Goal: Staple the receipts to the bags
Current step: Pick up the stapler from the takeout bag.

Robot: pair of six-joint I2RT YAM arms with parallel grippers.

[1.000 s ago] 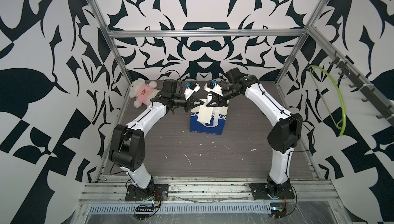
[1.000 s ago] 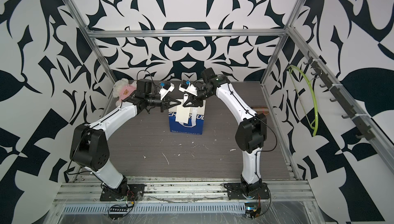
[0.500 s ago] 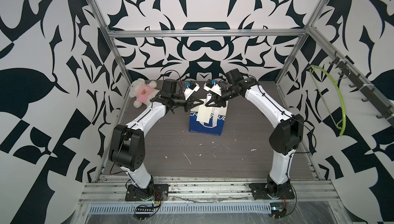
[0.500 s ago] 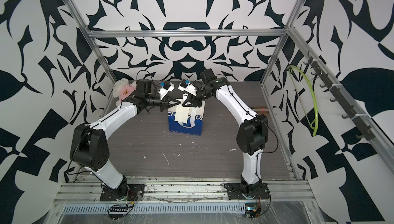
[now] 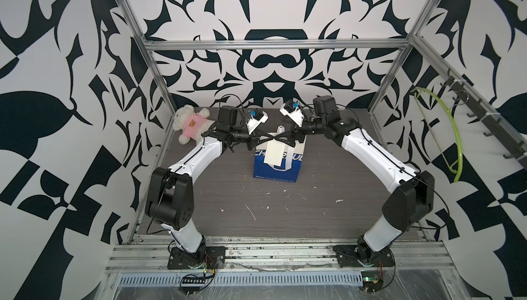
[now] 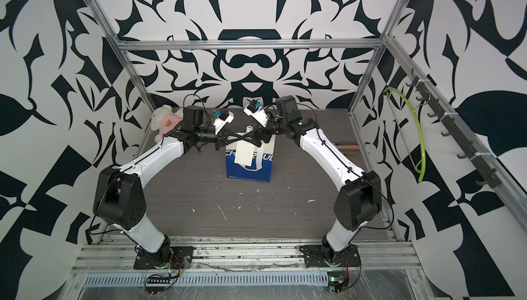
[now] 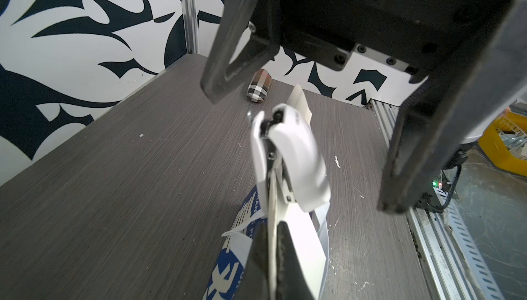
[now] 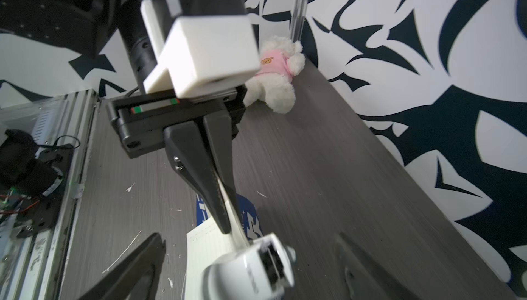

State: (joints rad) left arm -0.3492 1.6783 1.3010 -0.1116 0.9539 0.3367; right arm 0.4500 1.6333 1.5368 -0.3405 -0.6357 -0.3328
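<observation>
Right gripper has sprung wide since a second ago, when it sat narrower around the stapler. Its fingers now stand well apart on either side of that small white stapler, with a gap on each side. We see no shift in the rest: bag, receipt and left gripper sit as they did.

Left gripper is clamped tight on the white top rim of the bag, and the stapler sits astride the same rim just beside it. Receipt, a narrow pale slip with faint lines, hangs from that rim down the bag's front face, over the white lettering. Whether its top end is inside the pinch too we cannot tell.

Bag stands upright on the bench, about midway between the left and right edges and nearer the back edge. It has a blue body, a white band, and a ribbon handle drooping down the front partly under the receipt. No view looks into its mouth, so we cannot tell what is in it.

Teddy bear in a pink top lies at the back left corner of the bench. Plaid roll lies by the right edge, well apart from the bag
</observation>
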